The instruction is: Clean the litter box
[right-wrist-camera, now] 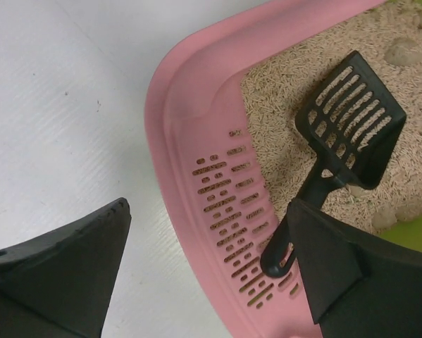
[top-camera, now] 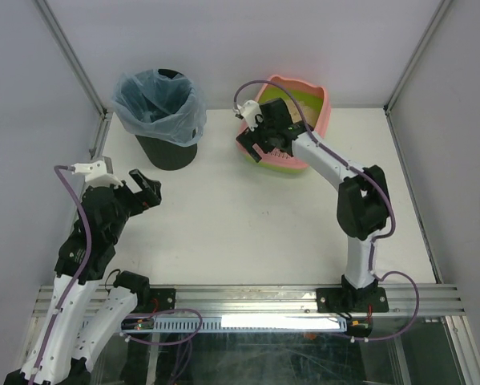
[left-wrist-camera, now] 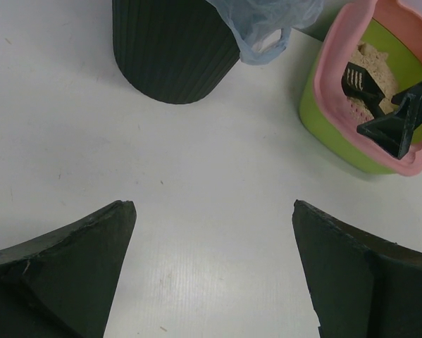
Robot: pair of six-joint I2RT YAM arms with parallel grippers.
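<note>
The pink litter box [top-camera: 324,112] with a lime-green inner rim stands at the back of the table; in the right wrist view its slotted ledge [right-wrist-camera: 228,204] and tan litter [right-wrist-camera: 281,98] with clumps show. A small black slotted scoop [right-wrist-camera: 351,123] lies in the litter, its handle end resting on the ledge. My right gripper [right-wrist-camera: 207,236] is open, its jaws straddling the box's near rim, the right finger just over the scoop's handle end. My left gripper [left-wrist-camera: 214,239] is open and empty above bare table, left of the box [left-wrist-camera: 337,91].
A black round bin [top-camera: 166,120] lined with a blue plastic bag stands at the back left; it also shows in the left wrist view [left-wrist-camera: 172,46]. Metal frame posts and grey walls bound the table on both sides.
</note>
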